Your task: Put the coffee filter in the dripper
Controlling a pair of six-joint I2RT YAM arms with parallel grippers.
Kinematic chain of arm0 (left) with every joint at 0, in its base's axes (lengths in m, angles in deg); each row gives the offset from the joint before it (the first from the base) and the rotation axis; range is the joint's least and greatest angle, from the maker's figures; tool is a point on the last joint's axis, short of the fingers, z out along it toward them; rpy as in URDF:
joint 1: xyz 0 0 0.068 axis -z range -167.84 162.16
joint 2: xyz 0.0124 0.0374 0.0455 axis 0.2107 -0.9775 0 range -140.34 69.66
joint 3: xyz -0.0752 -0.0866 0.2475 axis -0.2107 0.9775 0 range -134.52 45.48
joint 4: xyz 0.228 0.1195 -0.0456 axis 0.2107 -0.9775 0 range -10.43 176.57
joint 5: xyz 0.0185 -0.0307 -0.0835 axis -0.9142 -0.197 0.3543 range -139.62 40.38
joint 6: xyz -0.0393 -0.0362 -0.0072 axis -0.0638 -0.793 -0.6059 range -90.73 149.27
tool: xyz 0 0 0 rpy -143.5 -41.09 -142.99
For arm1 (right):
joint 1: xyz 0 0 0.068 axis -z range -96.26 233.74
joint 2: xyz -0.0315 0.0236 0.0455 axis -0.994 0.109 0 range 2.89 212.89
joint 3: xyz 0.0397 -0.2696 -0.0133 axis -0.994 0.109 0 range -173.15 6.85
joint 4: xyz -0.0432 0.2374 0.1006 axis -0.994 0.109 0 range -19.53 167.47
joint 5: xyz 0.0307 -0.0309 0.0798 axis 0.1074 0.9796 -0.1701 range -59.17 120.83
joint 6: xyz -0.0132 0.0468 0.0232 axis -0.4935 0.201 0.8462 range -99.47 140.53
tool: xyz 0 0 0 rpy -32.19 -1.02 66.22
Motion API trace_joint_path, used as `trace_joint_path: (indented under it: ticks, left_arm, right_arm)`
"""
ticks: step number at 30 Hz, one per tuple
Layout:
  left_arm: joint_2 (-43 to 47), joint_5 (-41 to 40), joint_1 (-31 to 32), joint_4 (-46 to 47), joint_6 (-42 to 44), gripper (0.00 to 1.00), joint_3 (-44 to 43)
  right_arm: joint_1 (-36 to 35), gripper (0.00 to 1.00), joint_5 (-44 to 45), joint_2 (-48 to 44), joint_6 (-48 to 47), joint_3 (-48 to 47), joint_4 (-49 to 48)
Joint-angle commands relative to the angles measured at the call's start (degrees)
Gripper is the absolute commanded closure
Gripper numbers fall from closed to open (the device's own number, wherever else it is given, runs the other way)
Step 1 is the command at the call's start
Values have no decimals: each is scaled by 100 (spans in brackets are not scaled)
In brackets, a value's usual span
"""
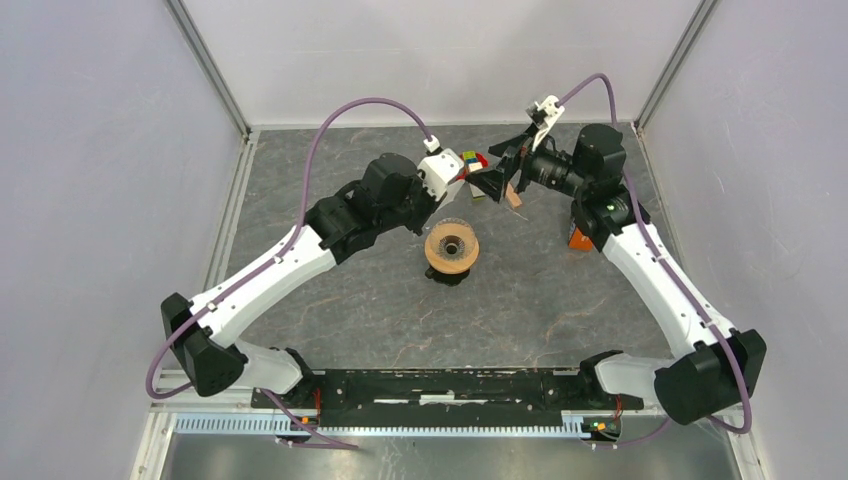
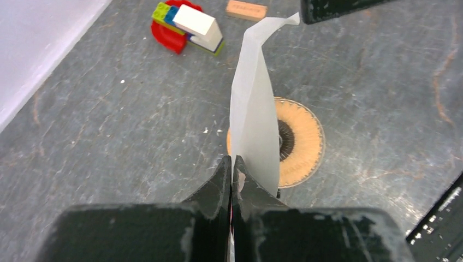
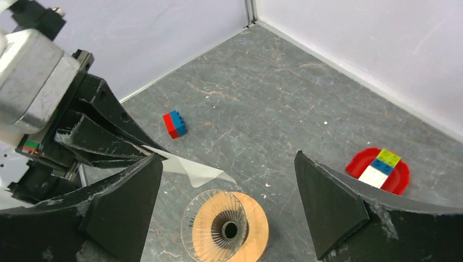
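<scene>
**Left wrist.** The coffee filter is thin white paper, folded flat and creased, and stands edge-on. The left gripper is pinched tight on its lower corner. The filter is held above the dripper, whose tan ring and dark centre show behind it. The filter's far tip sits right at a black finger at the frame's top edge. A red dish of toy blocks and a tan block lie beyond.

**Right wrist.** The right gripper has its jaws spread wide and holds nothing. The filter's loose corner pokes in between them, over the clear ribbed funnel.

**Top.** Both arms reach forward and bend inward, and the wrists meet just beyond the dripper. The filter is hard to make out here.
</scene>
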Motion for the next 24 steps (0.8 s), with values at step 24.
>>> trace_joint_path:
  ticks: [24]
  left_arm:
    - [-589, -1335, 437, 70, 383, 98, -698]
  right_arm:
    - [-351, 2, 332, 327, 1139, 473, -538]
